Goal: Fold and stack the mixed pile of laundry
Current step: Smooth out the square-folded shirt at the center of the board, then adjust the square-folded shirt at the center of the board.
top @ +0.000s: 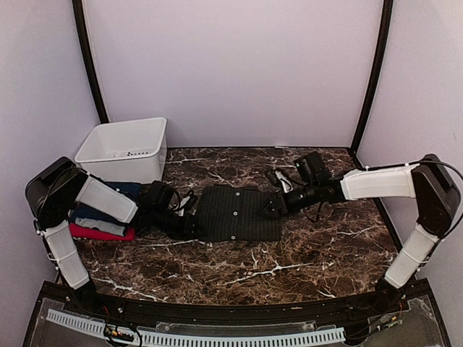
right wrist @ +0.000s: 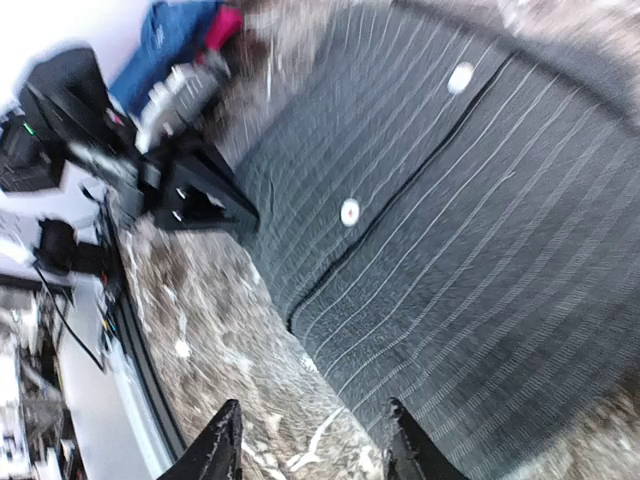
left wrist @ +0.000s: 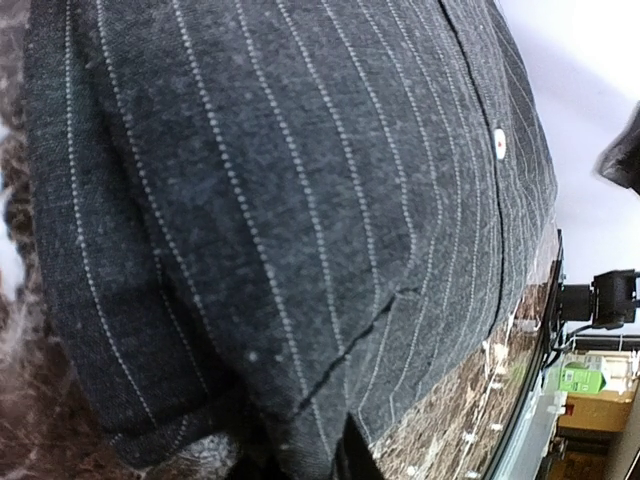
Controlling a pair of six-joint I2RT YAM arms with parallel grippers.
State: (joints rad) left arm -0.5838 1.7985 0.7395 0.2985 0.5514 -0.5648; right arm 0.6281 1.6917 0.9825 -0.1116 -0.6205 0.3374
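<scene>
The dark charcoal pinstriped button shirt (top: 239, 213) lies folded flat in the middle of the marble table. My left gripper (top: 189, 223) is at its left edge and is shut on a fold of the cloth (left wrist: 300, 200), which fills the left wrist view. My right gripper (top: 271, 208) is open at the shirt's right edge. One fingertip (right wrist: 405, 445) hangs over the shirt (right wrist: 480, 230) and the other over bare marble. A stack of folded garments with navy on top and red (top: 101, 233) at the bottom sits at the far left, partly hidden by my left arm.
A white plastic bin (top: 126, 148) stands at the back left, just behind the stack. The marble table (top: 311, 246) is bounded by a dark frame and pale walls. Cables and a camera mount sit near the right wrist (top: 312, 168).
</scene>
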